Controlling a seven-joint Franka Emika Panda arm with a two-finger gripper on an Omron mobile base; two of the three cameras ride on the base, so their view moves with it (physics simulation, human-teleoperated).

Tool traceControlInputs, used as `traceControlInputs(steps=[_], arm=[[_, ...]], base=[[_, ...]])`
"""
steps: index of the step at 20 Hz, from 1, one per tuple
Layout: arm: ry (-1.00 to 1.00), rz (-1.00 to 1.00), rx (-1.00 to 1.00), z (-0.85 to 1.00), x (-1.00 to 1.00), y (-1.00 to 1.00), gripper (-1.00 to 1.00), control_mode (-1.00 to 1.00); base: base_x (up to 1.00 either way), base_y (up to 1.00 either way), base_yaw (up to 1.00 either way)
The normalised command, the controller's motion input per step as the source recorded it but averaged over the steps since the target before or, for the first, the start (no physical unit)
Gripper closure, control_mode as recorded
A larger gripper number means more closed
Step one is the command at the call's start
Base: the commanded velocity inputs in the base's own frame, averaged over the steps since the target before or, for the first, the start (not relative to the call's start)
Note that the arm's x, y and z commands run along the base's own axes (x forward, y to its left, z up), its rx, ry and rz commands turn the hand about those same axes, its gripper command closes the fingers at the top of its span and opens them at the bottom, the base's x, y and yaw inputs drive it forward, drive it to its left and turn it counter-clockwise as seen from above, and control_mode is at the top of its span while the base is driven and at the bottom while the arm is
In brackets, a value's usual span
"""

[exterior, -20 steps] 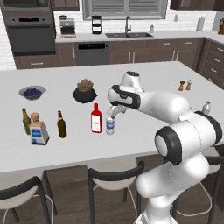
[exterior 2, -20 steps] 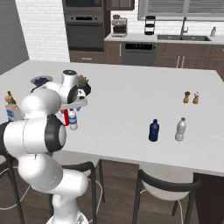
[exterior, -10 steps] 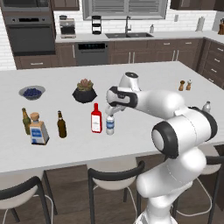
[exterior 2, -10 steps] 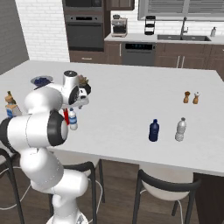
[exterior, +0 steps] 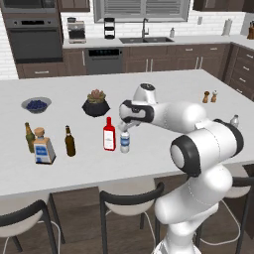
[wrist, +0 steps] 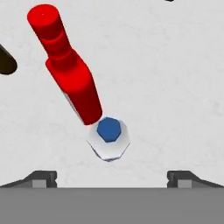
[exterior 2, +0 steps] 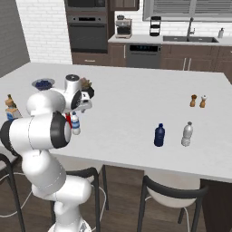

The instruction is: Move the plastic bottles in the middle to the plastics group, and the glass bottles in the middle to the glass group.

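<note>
**Spread fingers above the small water bottle**

The fingers [wrist: 111, 178] are spread wide and hold nothing. They hang right above the small water bottle [wrist: 108, 138], with one tip on each side of it. The blue cap sits almost midway between the two tips, a little ahead of them, so the hand seems lined up to come straight down around the bottle.

The red bottle [wrist: 70, 74] stands just beside the water bottle, on the side away from the arm's base. In the hand view the two look as if they touch, but this camera looks down steeply, and I cannot tell if there is a gap. This closeness is probably the main risk: one finger must go down without pushing the red bottle over. The wide opening helps for the water bottle but leaves less room on that side.

The brown beer bottle [exterior: 70, 141] stands further out beyond the red bottle, well apart from the fingers. All three middle bottles are upright on the desk [exterior: 163, 92].

The plastics group, a dark blue bottle [exterior 2: 159, 135] and a greyish clear bottle [exterior 2: 186, 134], waits far to the other side of the arm. I judge the water bottle must be carried there.
</note>
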Motion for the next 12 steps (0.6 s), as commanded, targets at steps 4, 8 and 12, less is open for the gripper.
traceControlInputs(steps=[4,8,12], arm=[[-0.04,0.00,0.00,-0.05,0.00,0.17,-1.00,-1.00],[-0.03,0.00,0.00,-0.21,0.11,0.04,-1.00,-1.00],[-0.03,0.00,0.00,-0.21,0.01,0.02,-1.00,-1.00]], base=[[0.00,0.00,0.00],[0.00,0.00,0.00],[0.00,0.00,0.00]])
